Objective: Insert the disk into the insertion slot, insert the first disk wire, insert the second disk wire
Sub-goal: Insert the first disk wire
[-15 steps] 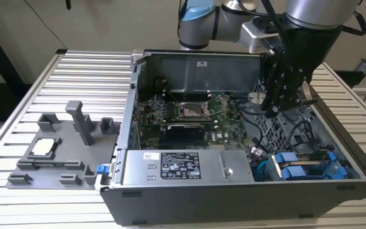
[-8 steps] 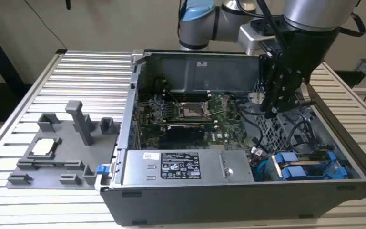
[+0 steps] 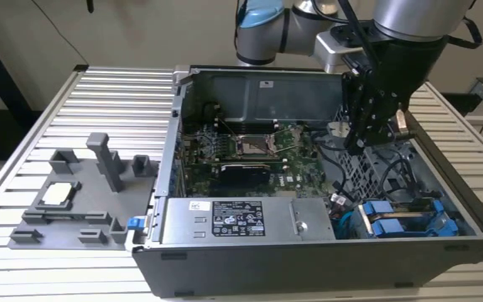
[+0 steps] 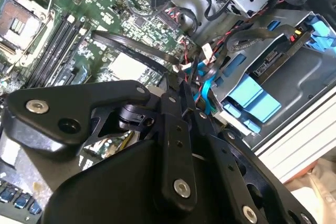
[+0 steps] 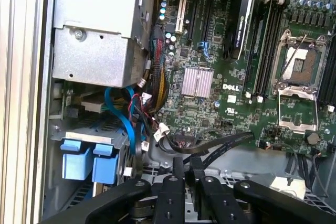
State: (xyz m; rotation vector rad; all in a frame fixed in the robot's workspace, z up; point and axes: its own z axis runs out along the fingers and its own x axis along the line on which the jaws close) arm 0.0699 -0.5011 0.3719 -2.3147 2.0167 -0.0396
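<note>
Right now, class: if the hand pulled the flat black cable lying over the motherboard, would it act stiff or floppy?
Probably floppy: the flat black cable curves loosely over the motherboard. Likely light, as it looks like a thin ribbon. It may resist bending sideways, since it is flat.

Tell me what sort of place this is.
Probably a robotics lab bench for computer assembly: an open computer case sits on a slatted metal table, a robot arm hangs over it, and a grey fixture tray lies beside it.
</note>
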